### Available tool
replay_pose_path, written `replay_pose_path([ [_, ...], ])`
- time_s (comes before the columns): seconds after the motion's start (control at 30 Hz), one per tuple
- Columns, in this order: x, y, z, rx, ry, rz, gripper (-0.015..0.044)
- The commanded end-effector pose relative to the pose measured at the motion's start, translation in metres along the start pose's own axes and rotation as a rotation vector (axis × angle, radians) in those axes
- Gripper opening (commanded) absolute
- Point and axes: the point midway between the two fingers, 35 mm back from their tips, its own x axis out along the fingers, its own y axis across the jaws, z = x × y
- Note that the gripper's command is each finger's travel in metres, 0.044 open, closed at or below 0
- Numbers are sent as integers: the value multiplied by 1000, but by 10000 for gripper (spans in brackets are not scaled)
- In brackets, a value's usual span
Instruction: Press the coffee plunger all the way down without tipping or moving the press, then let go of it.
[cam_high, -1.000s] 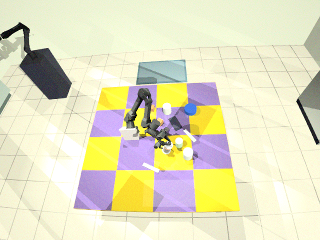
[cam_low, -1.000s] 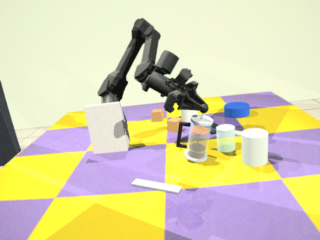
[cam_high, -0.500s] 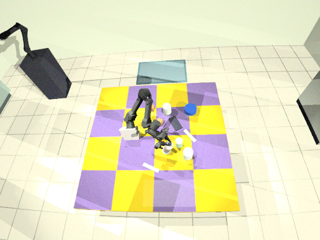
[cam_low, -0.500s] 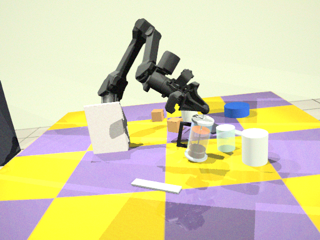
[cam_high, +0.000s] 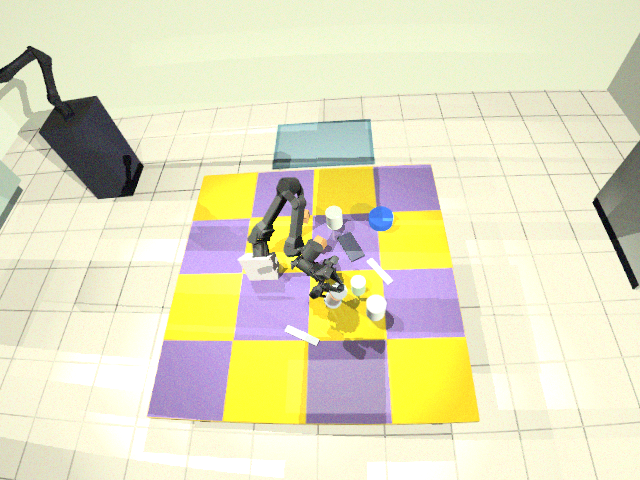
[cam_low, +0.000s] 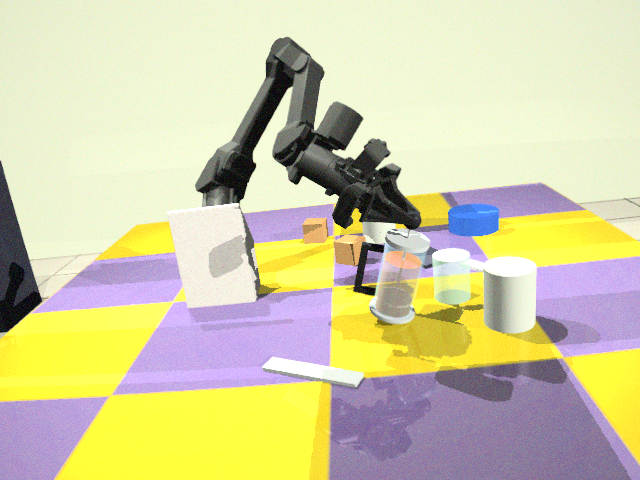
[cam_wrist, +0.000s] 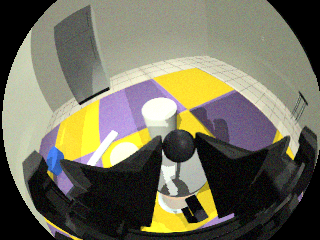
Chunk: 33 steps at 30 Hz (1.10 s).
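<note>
Wrist view has the gripper (cam_high: 337, 287) (cam_low: 410, 219) (cam_wrist: 178, 139) at centre, fingers partly open, their tips closed on the black plunger knob (cam_low: 412, 219) (cam_wrist: 179, 146); dark finger bodies cut off much of the lower frame. Below the knob, the coffee press (cam_high: 333, 298) (cam_low: 398, 289) (cam_wrist: 182, 182) is partly covered there; the exterior view shows it right of centre, leaning, its top toward the right. An orange-topped layer shows high inside the clear wall, perhaps the plunger disc, though the see-through body makes that hard to read. The black handle (cam_low: 360, 268) (cam_wrist: 195, 209) stands on the press's left side in the exterior view.

Just right of the press there is a clear cup (cam_high: 357, 285) (cam_low: 451, 276) (cam_wrist: 125, 152), then a white cylinder (cam_high: 376, 308) (cam_low: 509, 294) (cam_wrist: 160, 117). A white strip (cam_high: 301, 335) (cam_low: 312, 372) lies lower centre. Farther out, a blue disc (cam_high: 381, 218) (cam_low: 473, 219) (cam_wrist: 55, 161) sits upper right, and a pale box (cam_high: 261, 267) (cam_low: 214, 258) hides the arm's base at left.
</note>
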Motion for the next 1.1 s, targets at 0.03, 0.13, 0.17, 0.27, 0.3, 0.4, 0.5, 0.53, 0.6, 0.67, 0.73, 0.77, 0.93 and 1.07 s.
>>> replay_pose_path([
  [0.03,3,0,-6,10,22,3,117],
  [0.13,4,0,-6,10,22,3,117],
  [0.17,4,0,-5,10,22,3,117],
  [0.27,4,0,-5,10,22,3,117],
  [0.3,5,0,-5,10,22,3,117],
  [0.4,5,0,-5,10,22,3,117],
  [0.5,6,0,-4,10,22,3,117],
  [0.53,6,0,-4,10,22,3,117],
  [0.6,7,0,-4,10,22,3,117],
  [0.67,4,0,1,0,3,2,117],
  [0.73,4,0,1,0,3,2,117],
  [0.77,4,0,1,0,3,2,117],
  [0.93,4,0,1,0,3,2,143],
  [1.07,4,0,1,0,3,2,248],
])
